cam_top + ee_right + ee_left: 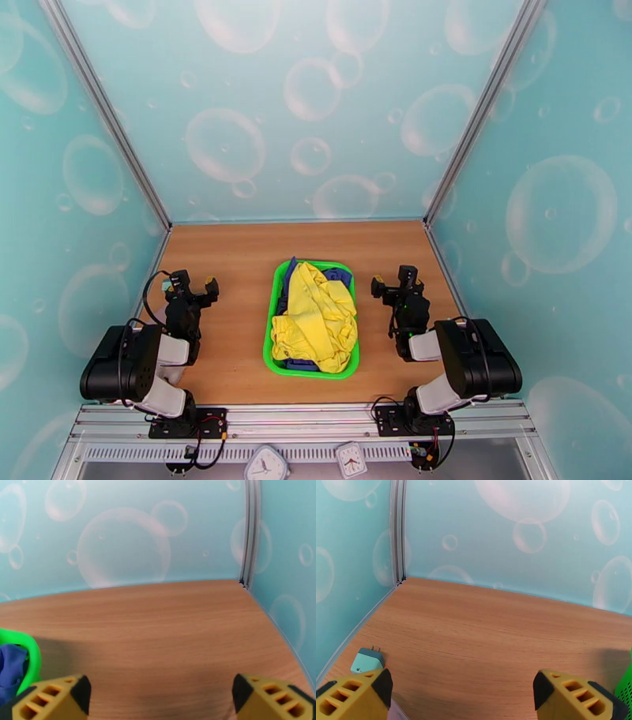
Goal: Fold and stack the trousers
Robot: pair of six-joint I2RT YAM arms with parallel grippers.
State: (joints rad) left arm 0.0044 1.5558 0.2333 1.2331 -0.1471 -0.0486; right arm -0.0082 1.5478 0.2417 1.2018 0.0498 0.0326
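The bright yellow trousers lie crumpled in a green basket at the middle of the wooden table, on top of a dark blue garment. My left gripper hovers left of the basket, open with nothing between its yellow fingers. Right of the basket my right gripper is also open and empty, its fingers spread wide. The basket's rim and the blue garment show at the left edge of the right wrist view.
A small pale blue plug-like block lies on the table by the left wall. Teal bubble-patterned walls enclose the table on three sides. Bare wood stretches behind the basket and to both sides of it.
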